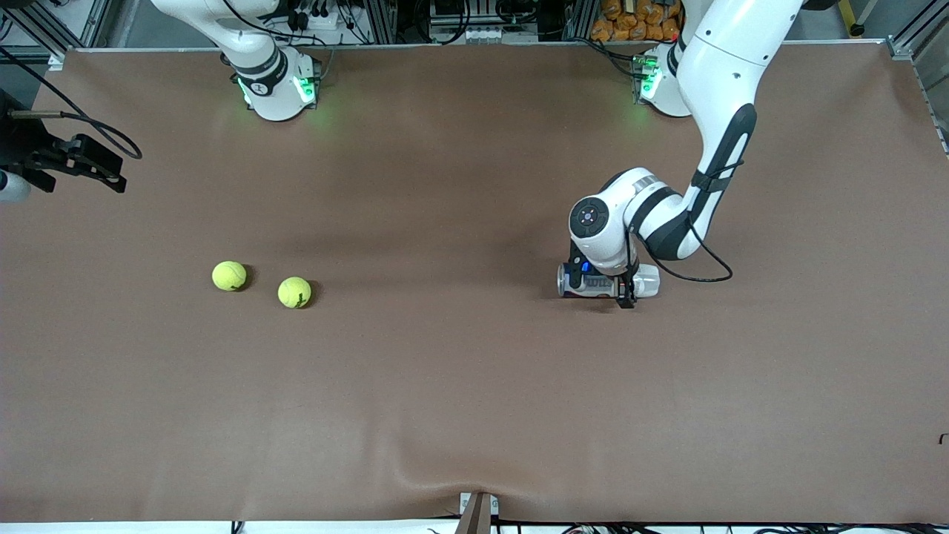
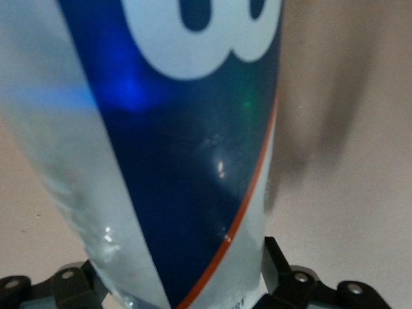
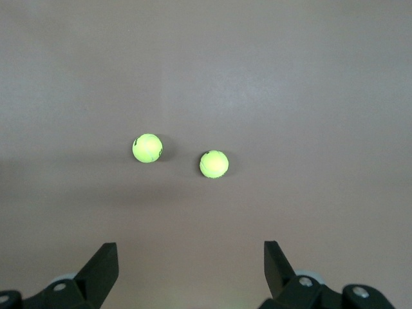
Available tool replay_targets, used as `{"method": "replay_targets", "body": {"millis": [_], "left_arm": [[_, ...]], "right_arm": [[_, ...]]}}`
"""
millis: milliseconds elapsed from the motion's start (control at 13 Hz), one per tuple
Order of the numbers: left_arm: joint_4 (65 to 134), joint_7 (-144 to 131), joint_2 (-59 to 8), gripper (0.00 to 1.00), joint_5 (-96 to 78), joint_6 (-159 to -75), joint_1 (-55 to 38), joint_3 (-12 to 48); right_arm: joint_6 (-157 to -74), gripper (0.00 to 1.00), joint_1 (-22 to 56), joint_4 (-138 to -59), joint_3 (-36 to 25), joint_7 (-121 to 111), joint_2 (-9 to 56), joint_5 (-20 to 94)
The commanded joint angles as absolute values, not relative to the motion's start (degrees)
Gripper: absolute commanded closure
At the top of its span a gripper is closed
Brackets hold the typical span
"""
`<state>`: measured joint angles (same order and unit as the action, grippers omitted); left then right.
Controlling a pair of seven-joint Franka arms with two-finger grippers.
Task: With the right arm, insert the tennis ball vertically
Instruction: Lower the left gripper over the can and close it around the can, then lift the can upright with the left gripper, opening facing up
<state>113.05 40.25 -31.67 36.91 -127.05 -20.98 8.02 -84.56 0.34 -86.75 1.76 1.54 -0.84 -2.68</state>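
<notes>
Can [image 2: 187, 161] label shows big white characters on blue, cut off, maybe an "8", plus tiny unreadable print at its edge; balls' [image 1: 294, 292] dark marks too small to read.

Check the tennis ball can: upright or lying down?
Lying down: the clear can rests lengthwise on the table, with the left pincer straddling it.

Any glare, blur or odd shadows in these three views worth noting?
Front view: even lighting, green base-light glow on the table, short shadows beside both balls. Left wrist view: the can fills the frame, soft-focused, with blue and green reflections and a small glint. Right wrist view: sharp, a bright patch on the table, edges dimmer.
</notes>
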Motion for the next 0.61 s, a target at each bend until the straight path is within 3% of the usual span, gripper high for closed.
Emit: {"method": "replay_targets", "body": {"millis": [0, 537], "left_arm": [[113.0, 39.8, -31.9, 0.23, 38.3, -127.9, -20.6, 8.1], [112.8, 39.7, -32.0, 0.3, 38.3, -127.9, -20.6, 8.0]], "right_arm": [[-84.6, 0.0, -0.7, -87.9, 2.3, 0.6, -2.2, -1.7], [-84.5, 0.0, -0.7, -87.9, 2.3, 0.6, -2.2, -1.7]]}}
